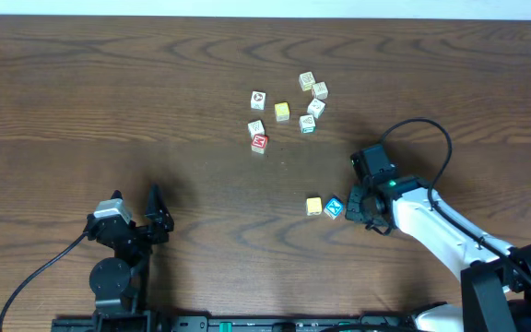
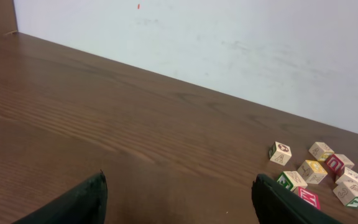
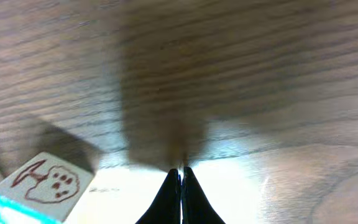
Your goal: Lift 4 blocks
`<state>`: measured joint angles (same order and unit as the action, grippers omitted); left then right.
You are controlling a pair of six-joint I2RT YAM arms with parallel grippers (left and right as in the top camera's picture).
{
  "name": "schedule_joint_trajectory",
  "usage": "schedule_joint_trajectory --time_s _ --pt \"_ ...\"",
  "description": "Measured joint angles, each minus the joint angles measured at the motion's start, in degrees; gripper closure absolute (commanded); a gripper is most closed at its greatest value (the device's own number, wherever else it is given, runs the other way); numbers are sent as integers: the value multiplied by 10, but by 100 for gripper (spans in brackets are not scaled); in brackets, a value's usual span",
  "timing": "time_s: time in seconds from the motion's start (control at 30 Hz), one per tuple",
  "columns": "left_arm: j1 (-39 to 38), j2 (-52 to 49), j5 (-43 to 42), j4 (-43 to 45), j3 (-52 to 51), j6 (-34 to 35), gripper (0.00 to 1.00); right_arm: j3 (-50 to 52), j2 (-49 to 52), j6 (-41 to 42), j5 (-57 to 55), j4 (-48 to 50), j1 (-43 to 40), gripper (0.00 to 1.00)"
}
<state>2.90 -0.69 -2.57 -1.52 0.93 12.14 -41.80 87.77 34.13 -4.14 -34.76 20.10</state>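
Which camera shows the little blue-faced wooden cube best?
The overhead view: the blue-faced wooden cube shows whole, beside a pale yellow cube. The right wrist view crops a blue-edged block at its corner, perhaps it; the left wrist view misses it.

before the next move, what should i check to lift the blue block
1. right gripper open for grasping: not ok, jaws shut on nothing.
2. left gripper open: ok.
3. blue block beside the right gripper: ok.
4. blue block clear of the pale yellow cube: cannot tell, they sit very close.
5. red block in plain view from overhead: ok.
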Motion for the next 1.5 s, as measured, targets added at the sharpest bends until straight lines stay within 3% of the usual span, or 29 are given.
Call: schedule_joint_trajectory --time_s 0.5,0.97,1.5 --pt "0 0 0 0 0 0 25 0 0 2 46 7 38 99" --pt "0 0 0 0 0 0 25 0 0 -3 49 70 51 99" --pt "0 0 0 0 0 0 25 0 0 -72 42 96 51 99"
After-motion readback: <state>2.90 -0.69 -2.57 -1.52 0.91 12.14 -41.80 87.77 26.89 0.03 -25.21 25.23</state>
